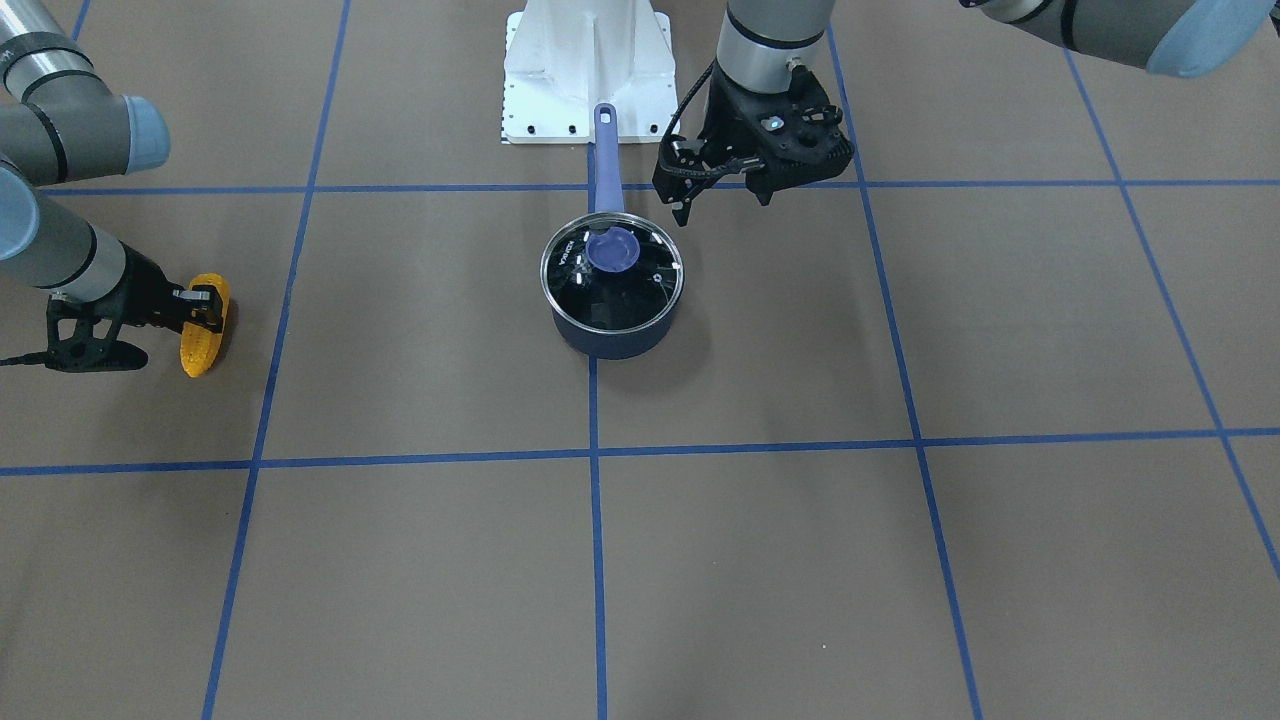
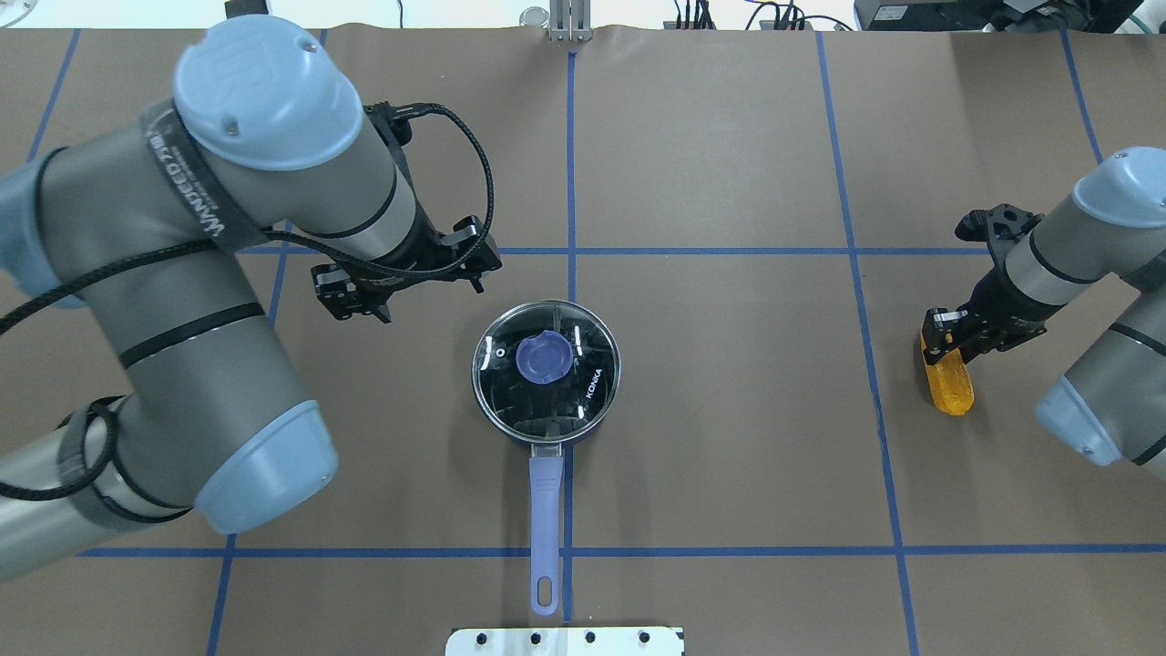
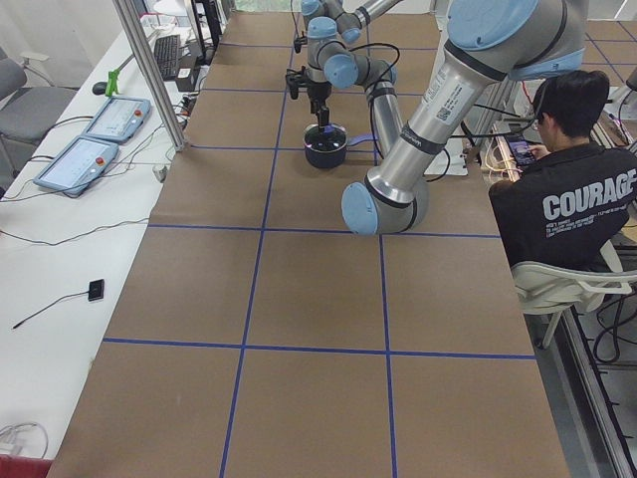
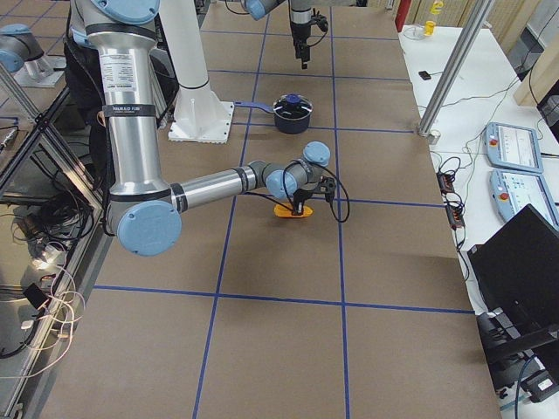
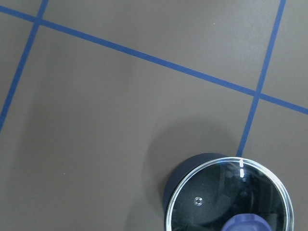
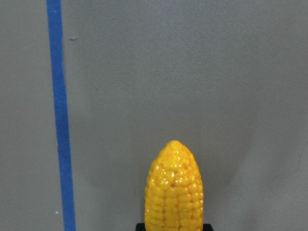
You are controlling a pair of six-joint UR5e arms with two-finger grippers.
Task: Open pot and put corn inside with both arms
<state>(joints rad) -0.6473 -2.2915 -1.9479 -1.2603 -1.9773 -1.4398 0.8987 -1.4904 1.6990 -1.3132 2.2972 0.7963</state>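
One corn (image 1: 201,345) lies on the counter (image 1: 800,560), well apart from the pot (image 1: 612,342), on the robot's right. The right gripper (image 1: 203,297) has its jaws clamped on the thick end of the cob. The left gripper (image 1: 722,200) hangs over the counter at the pot's left side, jaws apart. The glass lid (image 1: 640,285) sits on the pot.
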